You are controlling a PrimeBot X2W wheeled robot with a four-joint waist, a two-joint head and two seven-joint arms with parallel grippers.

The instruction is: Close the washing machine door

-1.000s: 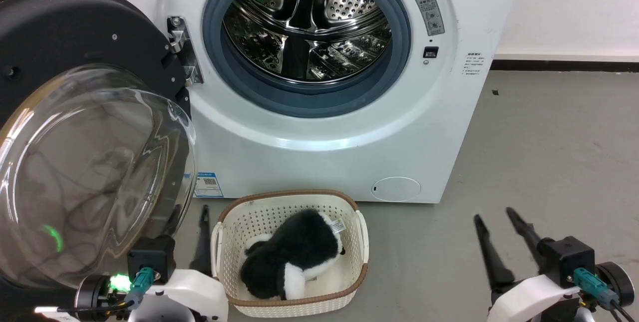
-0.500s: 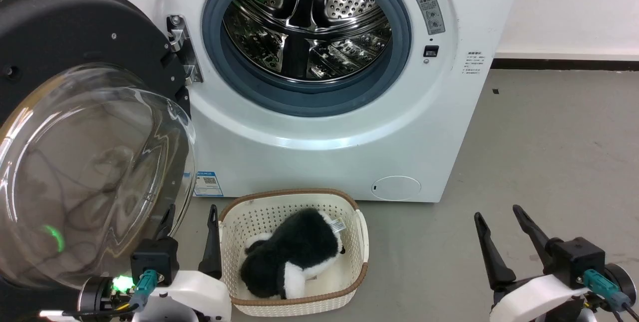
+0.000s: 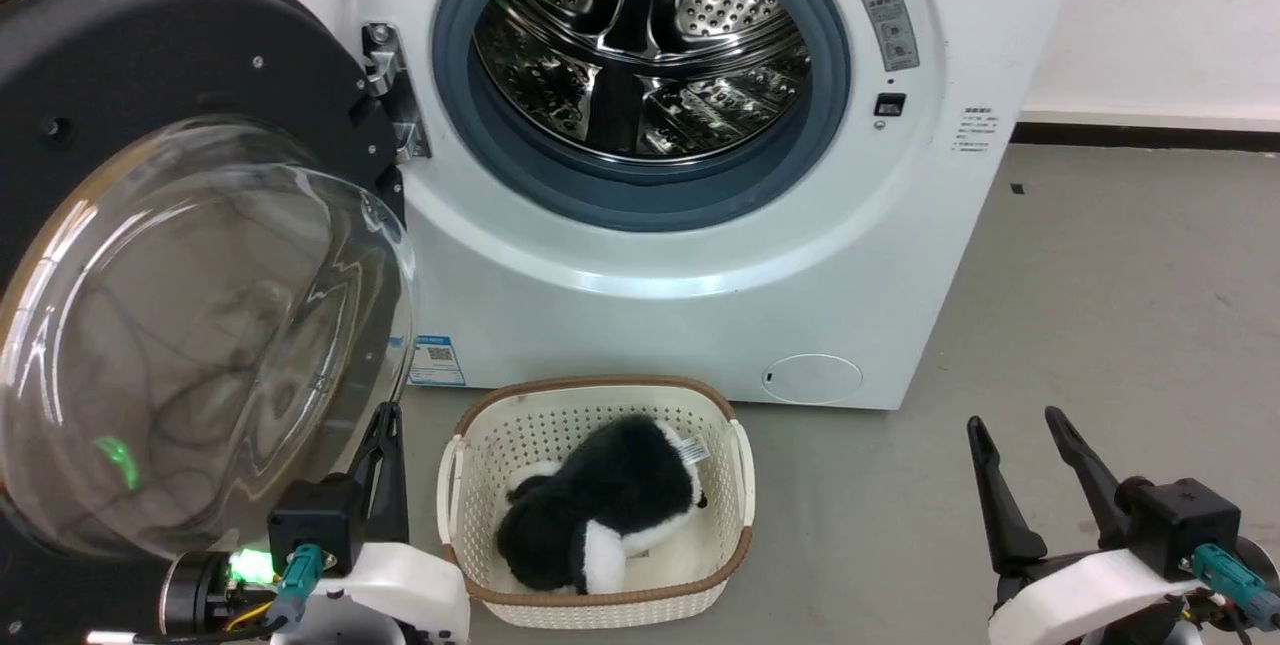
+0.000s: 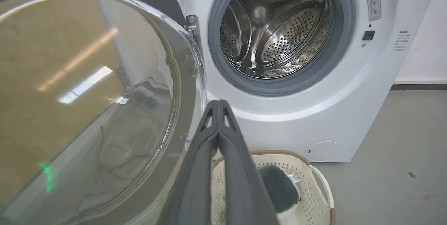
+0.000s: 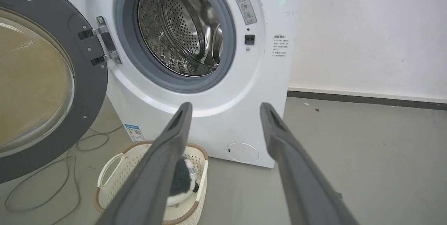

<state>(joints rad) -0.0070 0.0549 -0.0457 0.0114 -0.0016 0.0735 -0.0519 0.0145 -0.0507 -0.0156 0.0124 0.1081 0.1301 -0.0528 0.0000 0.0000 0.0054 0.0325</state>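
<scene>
Washing machine door (image 3: pixel 185 255): wide open, hanging off its hinge (image 3: pixel 392 90) on the left of the washing machine (image 3: pixel 700 265), glass bowl (image 3: pixel 220 375) bulging out toward the robot. Not closed at all yet, so pretty much the start of the job. Left gripper (image 4: pixel 218 103): fingers pressed flat together, holding nothing, parked low just beside the door's lower edge, between it and the basket (image 3: pixel 462 485); can't tell whether actually touching the glass. Guessing pinched together like that to act as one stiff pusher against the rim (image 3: pixel 150 45) rather than to grab anything. Right gripper (image 3: pixel 1012 420): fingers spread apart, empty, well off to the right over bare floor (image 3: pixel 1120 305), probably just keeping clear of the door's swing. Drum (image 3: pixel 640 45): shiny steel, nothing inside by the look of it. Cream perforated basket on the floor right in front of the machine, black-and-white plush toy (image 3: pixel 600 510) lying in it. Low enough, probably, to stay under the swing.
</scene>
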